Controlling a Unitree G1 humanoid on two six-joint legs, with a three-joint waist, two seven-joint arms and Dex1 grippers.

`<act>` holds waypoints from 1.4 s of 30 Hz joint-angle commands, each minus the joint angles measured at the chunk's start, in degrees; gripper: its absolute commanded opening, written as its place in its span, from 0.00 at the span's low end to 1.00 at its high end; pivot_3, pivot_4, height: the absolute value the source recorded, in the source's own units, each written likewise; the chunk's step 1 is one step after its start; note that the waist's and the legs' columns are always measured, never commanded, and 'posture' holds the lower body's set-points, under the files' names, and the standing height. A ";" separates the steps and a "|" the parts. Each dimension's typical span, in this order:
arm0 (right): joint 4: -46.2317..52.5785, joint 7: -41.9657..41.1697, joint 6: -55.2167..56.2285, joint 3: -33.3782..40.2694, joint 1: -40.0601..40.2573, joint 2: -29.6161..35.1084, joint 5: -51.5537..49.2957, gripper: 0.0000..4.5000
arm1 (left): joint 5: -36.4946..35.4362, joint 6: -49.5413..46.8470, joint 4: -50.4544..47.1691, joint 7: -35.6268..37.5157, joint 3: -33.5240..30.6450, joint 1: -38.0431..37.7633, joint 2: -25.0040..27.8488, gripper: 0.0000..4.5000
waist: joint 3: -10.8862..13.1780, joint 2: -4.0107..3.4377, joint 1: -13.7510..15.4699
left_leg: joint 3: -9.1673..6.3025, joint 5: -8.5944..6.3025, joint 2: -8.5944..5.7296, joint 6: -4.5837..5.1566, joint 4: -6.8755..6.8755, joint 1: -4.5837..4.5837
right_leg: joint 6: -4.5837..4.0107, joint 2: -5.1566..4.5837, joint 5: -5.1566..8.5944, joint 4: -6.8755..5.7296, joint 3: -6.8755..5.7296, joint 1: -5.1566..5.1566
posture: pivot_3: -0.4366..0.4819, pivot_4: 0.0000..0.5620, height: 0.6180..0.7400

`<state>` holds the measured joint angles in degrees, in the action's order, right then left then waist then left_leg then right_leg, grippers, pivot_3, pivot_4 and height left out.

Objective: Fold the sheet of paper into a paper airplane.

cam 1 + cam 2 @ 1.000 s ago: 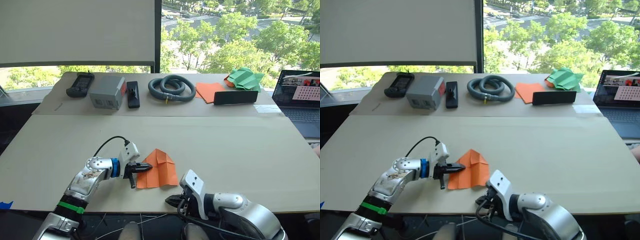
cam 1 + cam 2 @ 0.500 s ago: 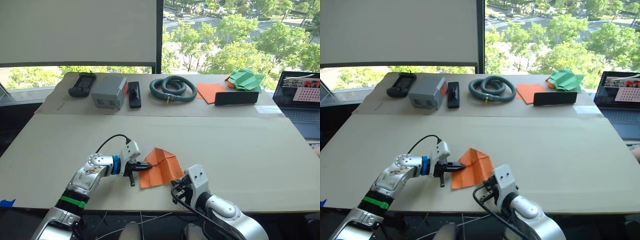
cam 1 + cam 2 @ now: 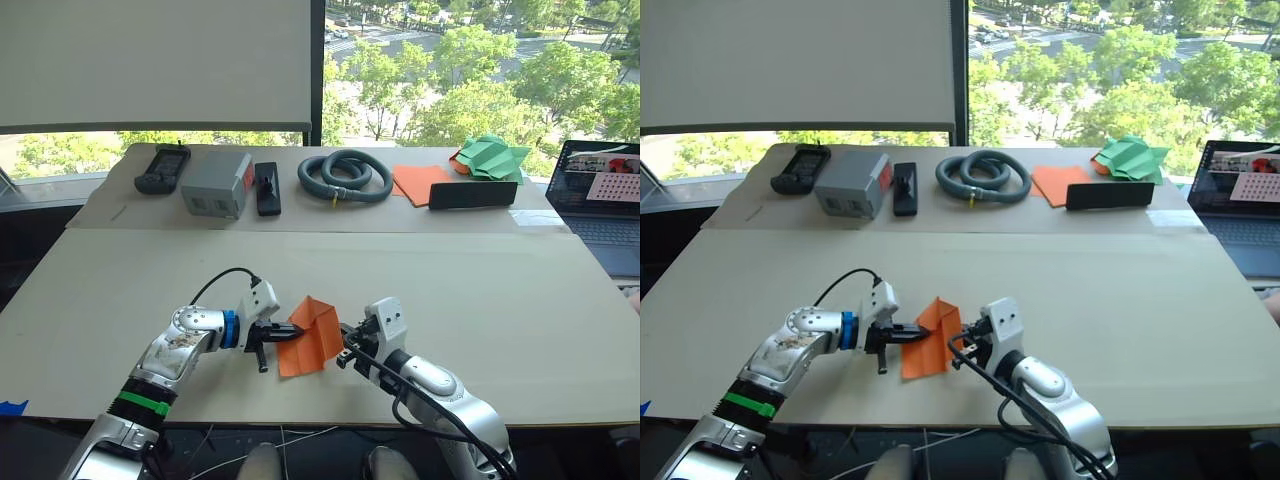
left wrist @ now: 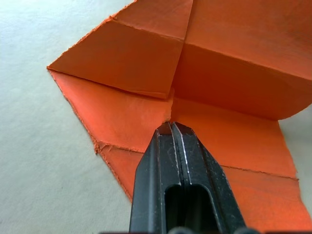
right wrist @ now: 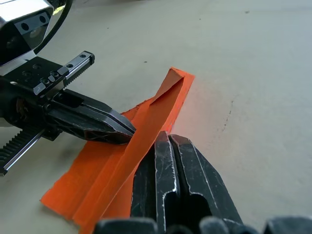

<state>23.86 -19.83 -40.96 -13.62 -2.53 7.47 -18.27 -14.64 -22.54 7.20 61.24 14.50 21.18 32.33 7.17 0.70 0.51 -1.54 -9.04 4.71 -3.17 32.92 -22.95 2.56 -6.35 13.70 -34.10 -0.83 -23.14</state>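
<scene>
sheet of paper [image 3: 310,335] on beige table [image 3: 480,300] | left gripper [image 3: 296,334] closed, pressed on it | right gripper [image 3: 345,355] closed, right flap lifted | windows at 12 o'clock

Two tan tables by a sunny window.
A near table [image 3: 480,300] butts against a far table [image 3: 300,215] below a window [image 3: 470,70] showing green trees; a white blind [image 3: 150,60] covers the window's left part.
</scene>
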 commanded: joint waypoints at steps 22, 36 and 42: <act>-9.49 -4.48 5.88 -4.13 -9.32 -1.15 2.48 0.00 | 2.90 -3.85 -1.49 -3.71 -1.15 1.18 -1.20 0.00 | 0.00 0.05 0.04 | -0.02 0.26 0.01 0.42 0.02 -0.11 | 0.17 0.15 -0.12 -0.24 0.11 0.01 | 0.48 0.27 0.70; -10.49 -5.78 5.14 -3.64 -10.84 -0.15 3.09 0.00 | -6.89 -14.86 -12.80 -3.81 -12.84 3.04 6.36 0.00 | 0.13 0.13 -0.09 | -0.03 0.04 0.04 0.06 0.00 -0.22 | 0.16 0.15 -0.11 -0.23 0.08 -0.08 | 0.48 0.27 0.70; -10.64 -5.18 5.16 -3.24 -10.84 -0.33 3.34 0.00 | -1.43 -8.10 -2.81 -4.64 -5.75 6.16 0.20 0.00 | 0.09 0.08 0.07 | 0.00 0.32 -0.03 0.50 0.06 -0.20 | 0.19 0.16 -0.13 -0.19 0.18 0.05 | 0.48 0.27 0.70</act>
<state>11.50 -24.93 -36.54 -17.34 -12.68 7.50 -14.72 -17.59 -33.17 2.52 56.47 6.77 26.87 33.55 7.25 0.78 0.58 -1.55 -8.71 4.68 -2.66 32.97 -23.16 2.76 -6.17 13.56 -34.32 -0.64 -23.09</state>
